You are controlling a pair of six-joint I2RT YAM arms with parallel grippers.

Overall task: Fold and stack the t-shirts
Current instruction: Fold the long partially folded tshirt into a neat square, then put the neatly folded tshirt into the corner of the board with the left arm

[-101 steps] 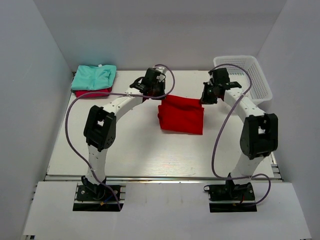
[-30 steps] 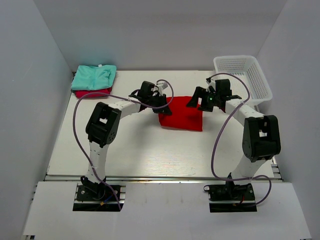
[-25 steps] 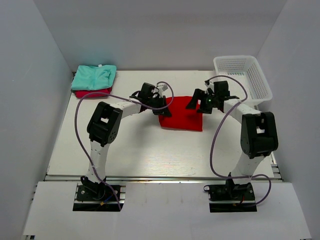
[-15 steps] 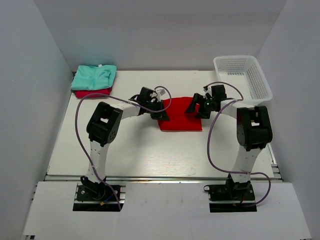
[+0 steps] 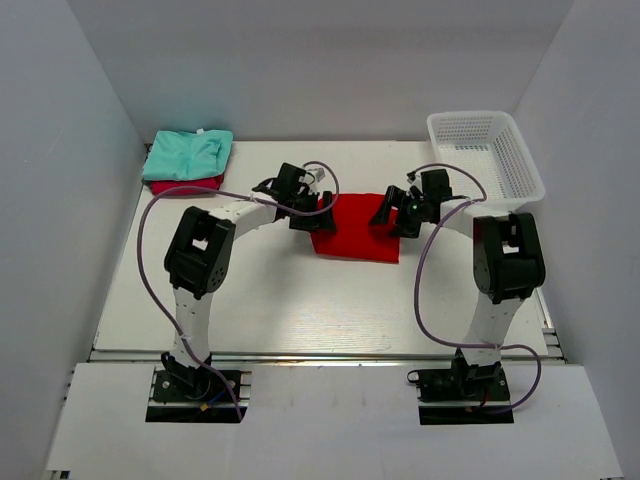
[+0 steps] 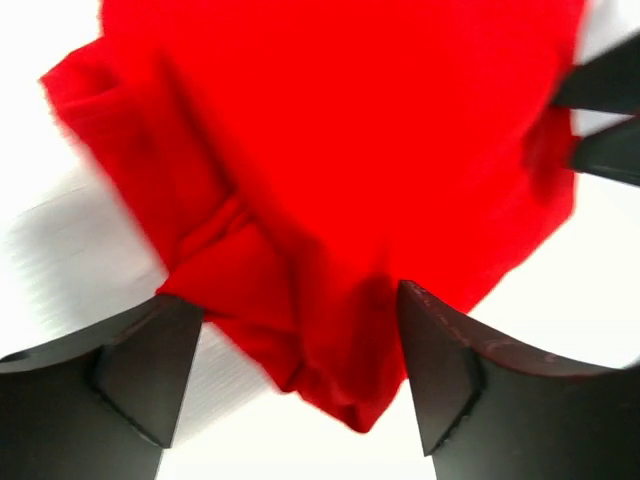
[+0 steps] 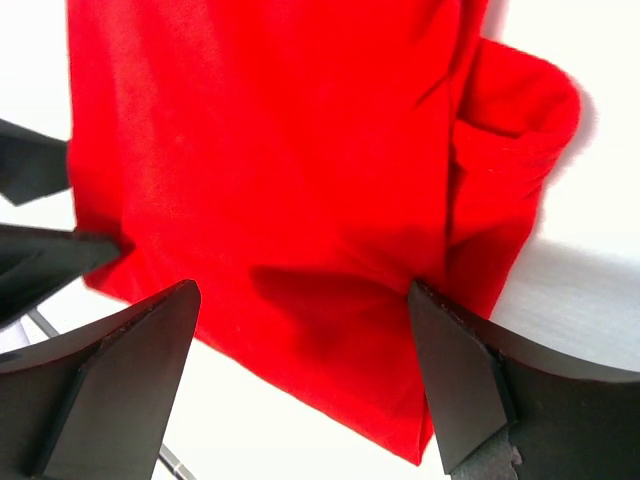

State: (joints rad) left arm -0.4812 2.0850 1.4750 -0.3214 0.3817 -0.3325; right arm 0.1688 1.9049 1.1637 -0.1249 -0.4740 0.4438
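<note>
The bright red t-shirt lies folded flat mid-table. My left gripper stands open over its left edge and holds nothing. At the shirt's right edge my right gripper is open too. In the left wrist view a bunched corner of the red shirt lies between the wide-apart fingers of the left gripper. The right wrist view shows the red shirt spread under the open right gripper. A mint t-shirt rests folded on a crimson t-shirt at the back left.
A white mesh basket stands at the back right corner. White walls close in the table on the left, back and right. Purple cables loop from both arms over the table.
My left gripper has opened and let go of the red shirt's left edge. The shirt has settled flat, slightly further left. The right gripper has opened too.
</note>
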